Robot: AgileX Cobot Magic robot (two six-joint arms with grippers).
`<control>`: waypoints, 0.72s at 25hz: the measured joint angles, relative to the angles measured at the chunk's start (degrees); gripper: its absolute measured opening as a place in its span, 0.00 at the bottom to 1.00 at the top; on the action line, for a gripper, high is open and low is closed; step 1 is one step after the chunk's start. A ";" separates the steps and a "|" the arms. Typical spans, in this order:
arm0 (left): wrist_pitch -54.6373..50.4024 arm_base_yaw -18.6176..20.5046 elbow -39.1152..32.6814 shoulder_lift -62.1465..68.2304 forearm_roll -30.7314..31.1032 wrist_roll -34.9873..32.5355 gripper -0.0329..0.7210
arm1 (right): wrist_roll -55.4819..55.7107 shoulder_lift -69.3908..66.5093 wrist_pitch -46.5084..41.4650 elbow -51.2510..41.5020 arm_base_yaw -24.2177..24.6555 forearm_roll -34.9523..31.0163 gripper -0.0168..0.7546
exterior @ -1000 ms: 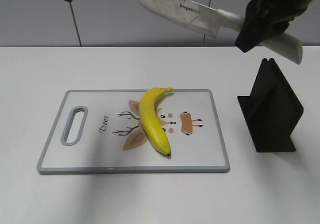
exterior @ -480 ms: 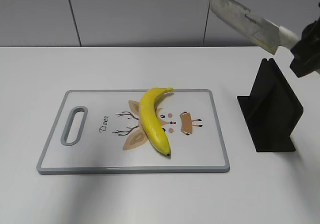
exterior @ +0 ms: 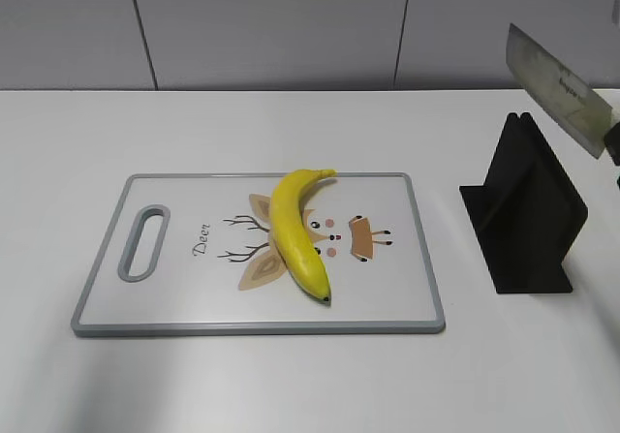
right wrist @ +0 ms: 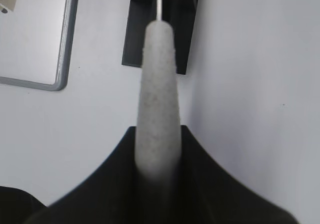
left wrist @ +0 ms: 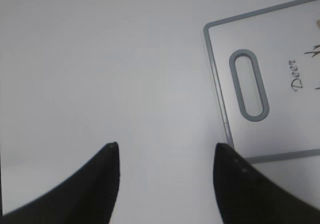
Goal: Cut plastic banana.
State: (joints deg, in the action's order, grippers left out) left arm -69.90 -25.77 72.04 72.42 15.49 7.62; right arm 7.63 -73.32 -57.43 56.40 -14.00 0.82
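- Glossy yellow curved plastic banana (exterior: 297, 231): lying whole on the grey-rimmed white cutting board (exterior: 174, 322).
- Right pincer (right wrist: 156, 149): I am gripping the steel cleaver's grey handle (right wrist: 157, 93) above the black knife stand (exterior: 523, 210).
- Left pincer (left wrist: 165, 164): I am holding it wide over the white counter (left wrist: 100, 58).

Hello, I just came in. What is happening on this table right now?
The right gripper is shut on the handle of a knife, held in the air above the black knife stand. The plastic banana lies alone on the cutting board, and no cut shows on it. The left gripper is open and empty, over the bare table beside the board's handle end.
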 joint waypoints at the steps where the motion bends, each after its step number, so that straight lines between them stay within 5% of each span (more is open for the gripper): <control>1: -0.02 0.00 -1.96 -1.21 0.39 0.85 0.81 | 0.98 0.21 0.54 -0.65 0.00 0.06 0.24; 18: 3.60 0.00 -24.86 -24.97 -1.01 1.28 0.81 | 7.07 0.31 8.81 -8.49 0.02 0.26 0.24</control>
State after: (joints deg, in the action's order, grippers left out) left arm -66.30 -25.77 47.17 47.45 14.48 8.90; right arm 14.69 -73.00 -48.62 47.91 -13.99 1.07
